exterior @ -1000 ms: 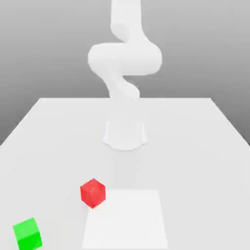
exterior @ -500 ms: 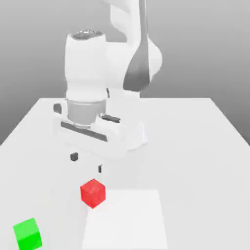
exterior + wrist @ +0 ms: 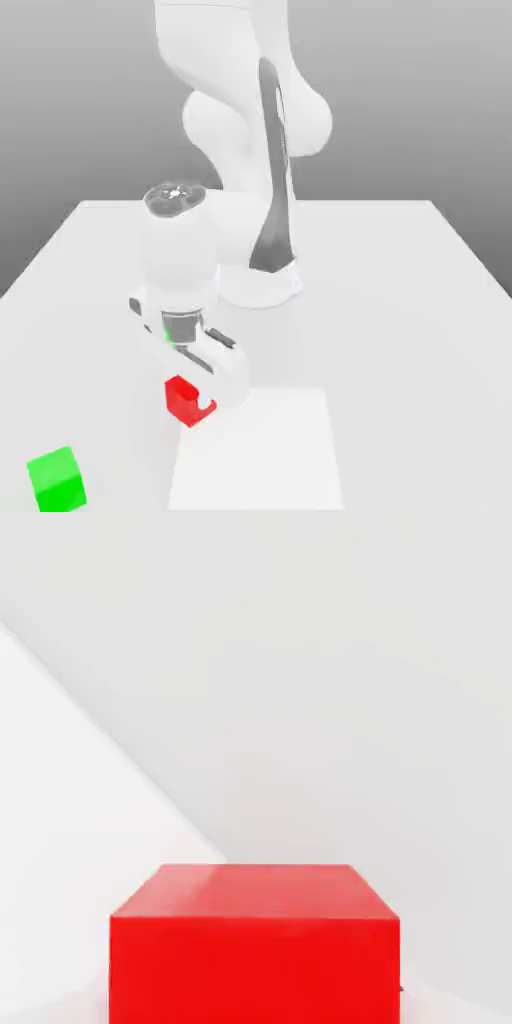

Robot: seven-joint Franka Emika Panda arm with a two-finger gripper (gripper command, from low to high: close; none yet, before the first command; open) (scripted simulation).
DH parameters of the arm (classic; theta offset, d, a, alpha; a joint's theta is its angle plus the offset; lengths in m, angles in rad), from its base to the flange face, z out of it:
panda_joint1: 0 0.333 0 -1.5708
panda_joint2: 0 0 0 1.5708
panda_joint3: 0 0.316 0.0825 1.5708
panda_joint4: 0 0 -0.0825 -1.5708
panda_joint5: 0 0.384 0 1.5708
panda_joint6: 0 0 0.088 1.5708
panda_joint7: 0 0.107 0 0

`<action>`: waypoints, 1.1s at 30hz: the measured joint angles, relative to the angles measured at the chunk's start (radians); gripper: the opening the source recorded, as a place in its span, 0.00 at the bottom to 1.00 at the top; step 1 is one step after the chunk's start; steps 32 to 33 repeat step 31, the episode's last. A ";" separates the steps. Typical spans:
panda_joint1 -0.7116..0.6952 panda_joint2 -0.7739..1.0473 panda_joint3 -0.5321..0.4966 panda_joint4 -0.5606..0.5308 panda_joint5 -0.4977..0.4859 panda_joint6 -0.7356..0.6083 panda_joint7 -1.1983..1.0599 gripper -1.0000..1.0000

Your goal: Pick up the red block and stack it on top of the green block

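A: Jaws first. We note them closed on the red block (image 3: pixel 186 403), one pale finger across its side toward the exterior view's right. Our reading: grasp just made, lift next.

B: Block position? We see it low over the tabletop (image 3: pixel 400 370), at the edge of the white square (image 3: pixel 265 460). Whether its underside touches either, we cannot tell.

A: Risk one, slip. In the hand view its top face looks square to us, but if the pinch is shallow or off-centre, the block could tilt or drop as we lift.

B: Risk two, carry height. If we travel sideways too low, the held block's bottom could strike the green block (image 3: pixel 57 482) and shove it away.

A: That one sits farther off, toward the exterior view's left, turned at an angle, its top bare. If we ignore that turn, we may set down with corners overhanging.

B: Last risk, release. Should we open too high, or off-centre, the red block could bounce or topple. We would lower to light contact, then let go.
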 joint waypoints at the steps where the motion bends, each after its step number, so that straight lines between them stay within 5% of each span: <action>1: 0.000 -0.030 0.000 -0.004 -0.001 -0.026 0.001 0.00; 7: -0.005 -0.207 -0.003 -0.009 -0.002 -0.198 -0.010 0.00; 21: -0.135 0.025 -0.047 0.478 0.019 -0.454 -0.278 0.00; 25: -0.151 0.147 -0.048 0.530 0.031 -0.384 -0.310 0.00; 26: -0.153 0.181 -0.046 0.533 0.034 -0.354 -0.313 1.00; 33: -0.153 0.181 -0.046 0.533 0.034 -0.354 -0.313 1.00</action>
